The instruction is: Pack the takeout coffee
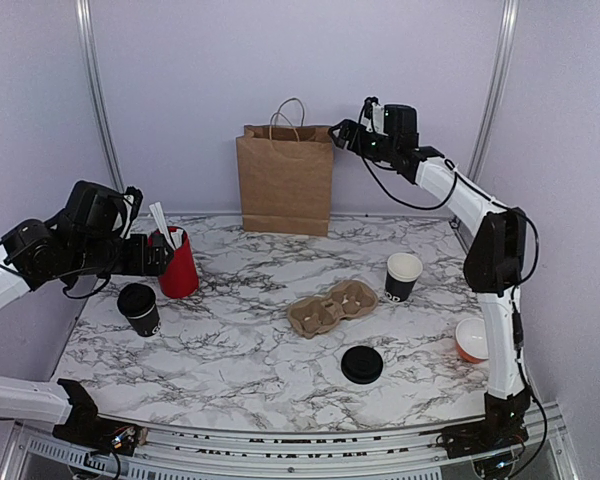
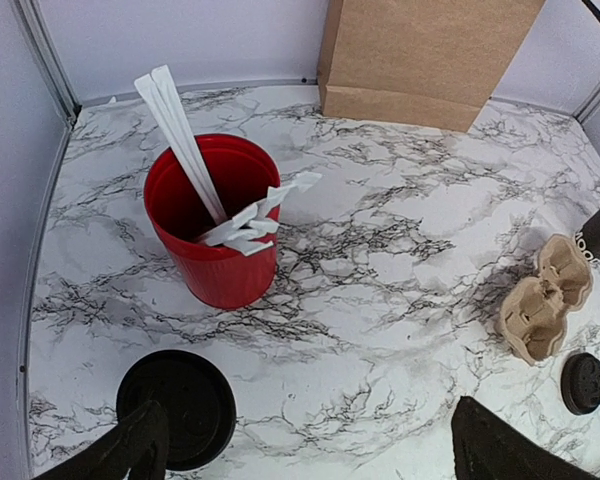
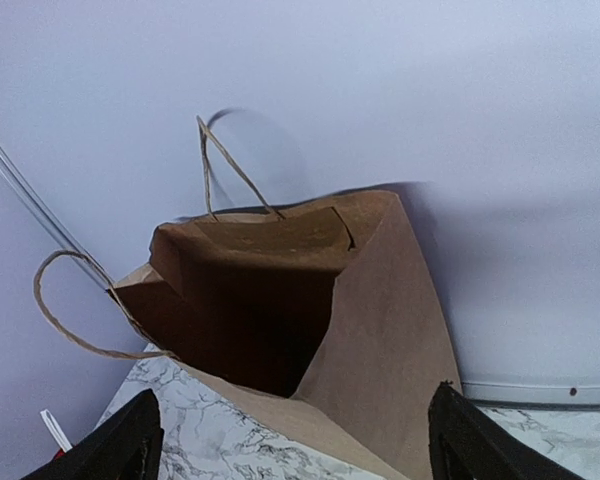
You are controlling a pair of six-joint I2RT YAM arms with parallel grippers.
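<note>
Black paper takeout coffee stands lower left in the top view on the desk, beside the red holder. It is probably light, thin-walled and spillable, so pinch it mid-wall, gently. Left claw gapes empty above it; right claw is spread and empty too.

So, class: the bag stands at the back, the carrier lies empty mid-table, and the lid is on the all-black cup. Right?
One slip: the lid lies alone on the table, on the near side of the carrier, not on the all-black cup, which has its own lid on; the top view shows it. The bag does stand at the back, and the carrier is empty.
</note>
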